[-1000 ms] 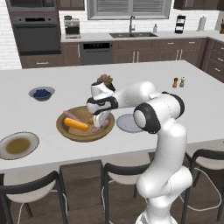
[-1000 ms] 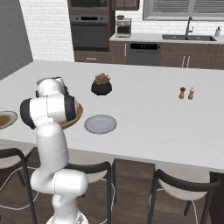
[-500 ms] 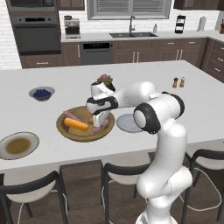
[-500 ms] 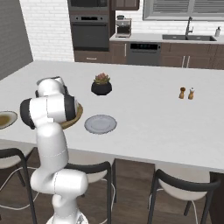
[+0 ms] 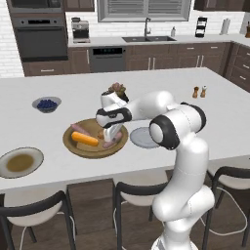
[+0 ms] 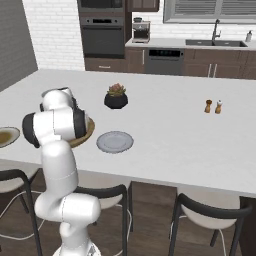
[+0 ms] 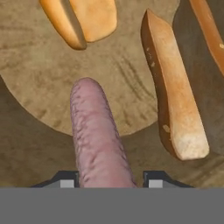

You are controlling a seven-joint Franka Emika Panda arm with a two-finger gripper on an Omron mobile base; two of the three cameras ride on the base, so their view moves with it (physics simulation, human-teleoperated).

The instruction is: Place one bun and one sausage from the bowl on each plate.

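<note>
Hand (image 7: 107,183) down in the bowl (image 5: 73,147) — fingers flanking a pinkish sausage (image 7: 98,135), grip uncertain.

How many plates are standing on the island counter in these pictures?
2. A grey plate lies just right of the wooden bowl. A tan plate sits near the counter's left front edge. The arm could hide others.

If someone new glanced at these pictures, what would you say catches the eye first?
Probably the white arm bent low over the wooden bowl on the island counter, its hand straddling a pinkish sausage. An orange bun lies in the bowl, and a grey plate waits beside it.
</note>
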